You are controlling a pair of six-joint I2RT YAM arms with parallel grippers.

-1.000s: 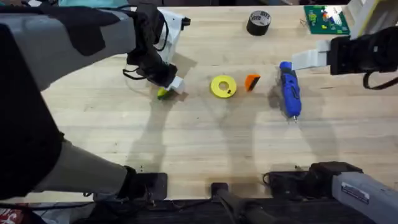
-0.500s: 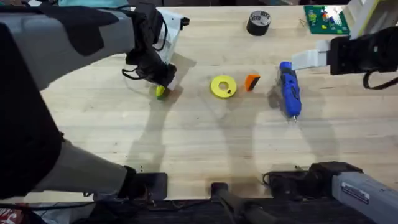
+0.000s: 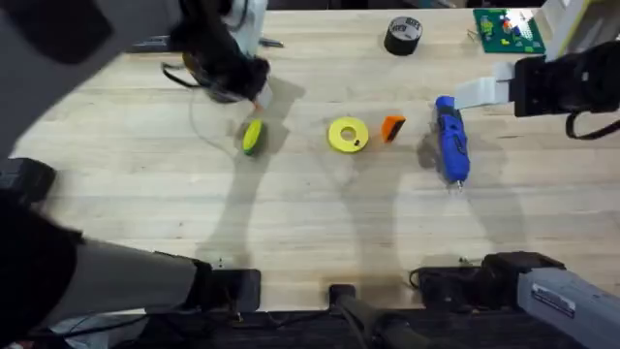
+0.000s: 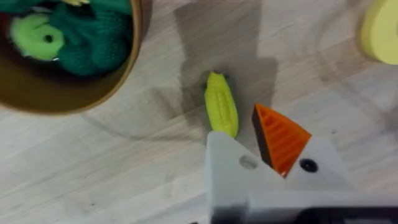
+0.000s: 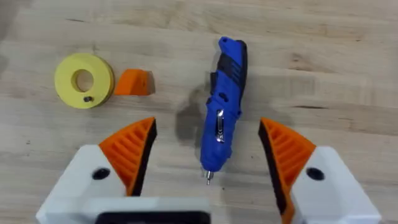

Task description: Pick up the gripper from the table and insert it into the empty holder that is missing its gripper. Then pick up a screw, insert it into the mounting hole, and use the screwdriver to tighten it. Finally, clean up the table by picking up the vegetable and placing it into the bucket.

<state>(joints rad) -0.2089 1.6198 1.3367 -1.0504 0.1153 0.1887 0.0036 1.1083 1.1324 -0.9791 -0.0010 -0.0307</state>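
The yellow-green vegetable point(image 3: 251, 137) point(image 4: 221, 111) lies on the table, just below and in front of my left gripper point(image 3: 255, 90) point(image 4: 258, 146). That gripper hangs above it, shut on nothing. One finger is a bare white holder point(image 4: 239, 168); the other carries an orange tip point(image 4: 280, 138). The bucket point(image 4: 127, 59), with green items inside, stands beside the vegetable. The small orange gripper point(image 3: 392, 128) point(image 5: 135, 82) lies next to a yellow disc point(image 3: 348, 135) point(image 5: 84, 80). My right gripper point(image 3: 481, 93) point(image 5: 208, 163) is open above the blue screwdriver point(image 3: 451, 142) point(image 5: 224, 106).
A black tape roll point(image 3: 403, 36) and a green board point(image 3: 508, 29) sit at the far edge. My left arm looms large and dark across the left side of the overhead view. Bare wood spans the table's near part.
My left gripper has lifted and pulled back toward the far left, off the vegetable, which stays lying on the table. The right arm has not moved.
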